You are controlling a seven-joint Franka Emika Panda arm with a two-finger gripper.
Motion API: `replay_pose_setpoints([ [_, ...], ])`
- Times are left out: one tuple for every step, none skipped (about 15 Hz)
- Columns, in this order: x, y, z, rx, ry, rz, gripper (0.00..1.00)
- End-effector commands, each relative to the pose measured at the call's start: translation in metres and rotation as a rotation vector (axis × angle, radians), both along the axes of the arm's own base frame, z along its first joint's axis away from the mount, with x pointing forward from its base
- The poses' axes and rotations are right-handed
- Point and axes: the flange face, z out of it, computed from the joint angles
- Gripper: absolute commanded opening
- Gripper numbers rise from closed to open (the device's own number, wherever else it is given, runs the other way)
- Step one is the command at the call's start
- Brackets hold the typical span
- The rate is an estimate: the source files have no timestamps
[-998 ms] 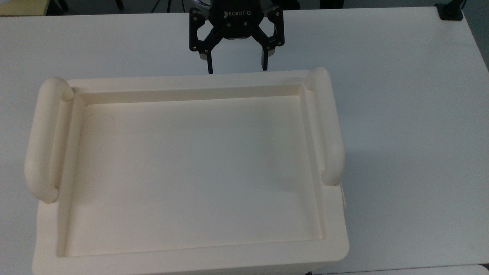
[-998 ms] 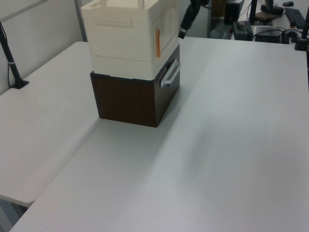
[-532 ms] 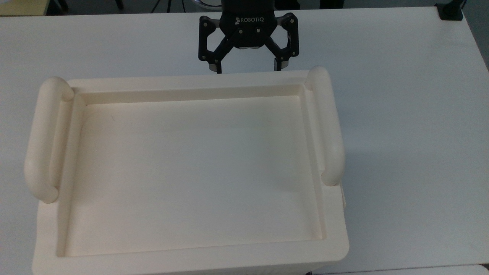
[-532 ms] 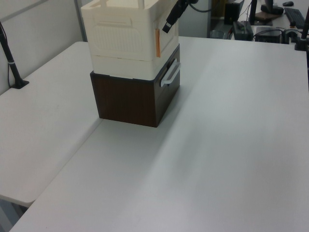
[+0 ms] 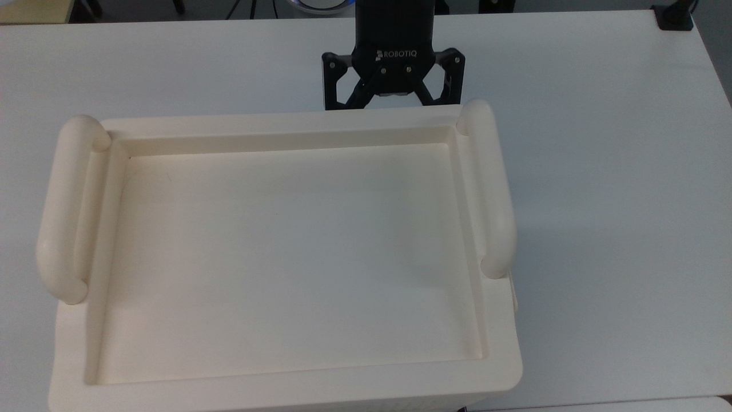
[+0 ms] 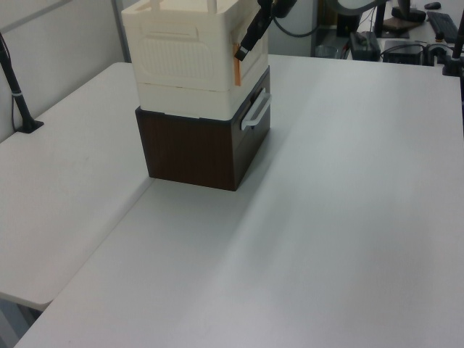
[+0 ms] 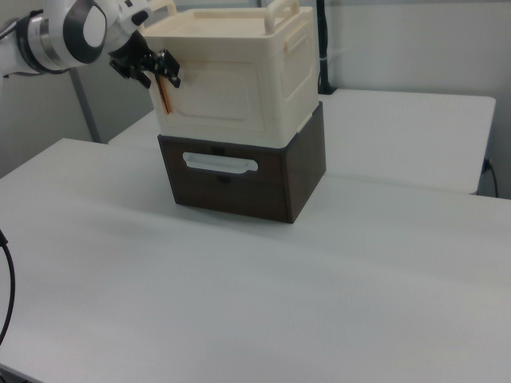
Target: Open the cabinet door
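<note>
The cream cabinet (image 7: 239,72) stands on a dark brown unit, its recessed top (image 5: 291,252) flanked by two tubular handles. The cabinet door (image 7: 217,97) is the flat front panel and sits flush with the front. An orange tab (image 7: 164,97) hangs at the door's edge on the right view's left. My gripper (image 7: 158,76) is open at the top of that tab (image 6: 236,67), with a finger on either side. In the top view the gripper's black body (image 5: 393,66) sits just beyond the cabinet's far rim, which hides its fingertips. In the left view its fingers (image 6: 246,45) reach down to the tab.
Beneath the cabinet is a dark brown drawer unit (image 7: 239,183) with a white bar handle (image 7: 219,164). The white table (image 7: 263,295) spreads wide in front. A black clamp post (image 6: 16,87) stands at the left view's left edge, with desks and cables behind.
The gripper has moved toward the top view's right and come in level against the cabinet's front. Its fingertips have gone under the rim and now reach the orange tab.
</note>
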Motion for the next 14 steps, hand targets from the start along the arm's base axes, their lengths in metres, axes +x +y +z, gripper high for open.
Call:
replay_pose_setpoints([
  [0.0042,0.005,-0.0023,-0.006,-0.02,-0.015,0.71],
  [0.0042,0.005,-0.0023,-0.006,-0.02,-0.015,0.66],
  [0.004,0.0059,-0.0033,-0.007,-0.017,-0.014,0.61],
  [0.004,0.006,-0.0033,-0.007,-0.017,-0.014,0.54],
  [0.004,0.006,-0.0033,-0.007,-0.017,-0.014,0.46],
  [0.004,0.006,-0.0033,-0.007,-0.017,-0.014,0.4],
  [0.0039,0.006,-0.0033,-0.006,-0.016,-0.014,0.38],
  [0.0032,0.0069,-0.0024,-0.004,-0.016,-0.013,0.35],
  [0.0032,0.0069,-0.0024,-0.003,-0.016,-0.013,0.32],
  [0.003,0.0078,-0.0026,-0.001,-0.014,-0.012,0.29],
  [0.0026,0.0068,-0.0022,0.001,-0.01,-0.015,0.23],
  [0.0019,0.0075,-0.0016,0.002,-0.008,-0.014,0.18],
  [0.0015,0.0064,-0.0009,0.001,-0.007,-0.016,0.15],
  [0.0011,0.0063,-0.0017,0.0,-0.004,-0.016,0.15],
])
